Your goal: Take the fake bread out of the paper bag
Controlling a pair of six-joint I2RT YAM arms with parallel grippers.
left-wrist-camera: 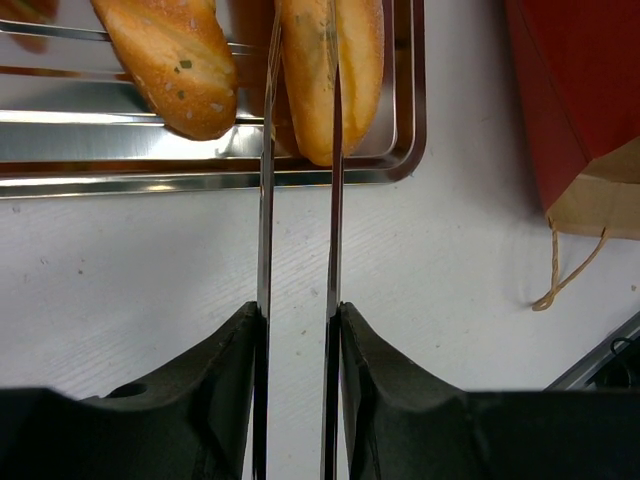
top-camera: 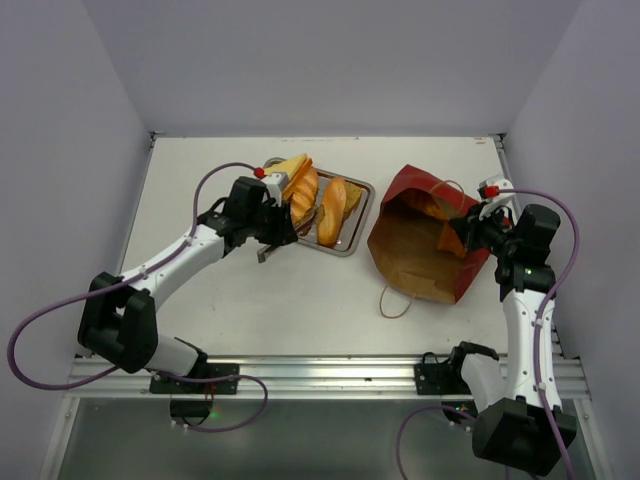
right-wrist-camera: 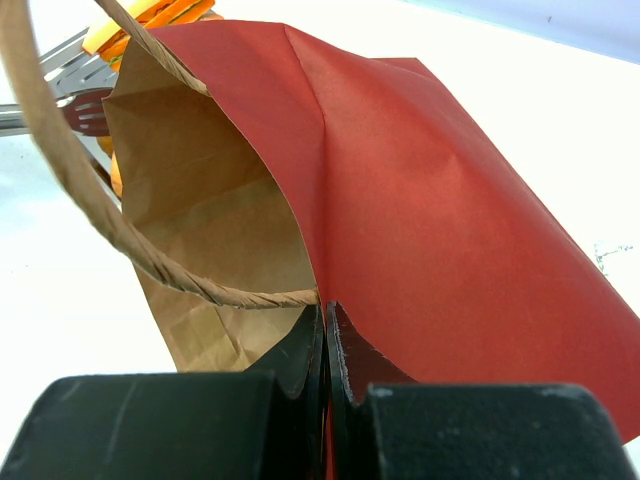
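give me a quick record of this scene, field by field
tray: steel tray, left of the bag
bread: loaves lying on the tray
bag: red paper bag on its side, mouth open, tan inside showing
bag contents: orange patch inside, too unclear to name
handle: twine loop lying flat by the bag's near edge
left gripper: fingers slightly apart around metal tongs over a loaf on the tray, grip unclear
right gripper: shut on the bag's edge
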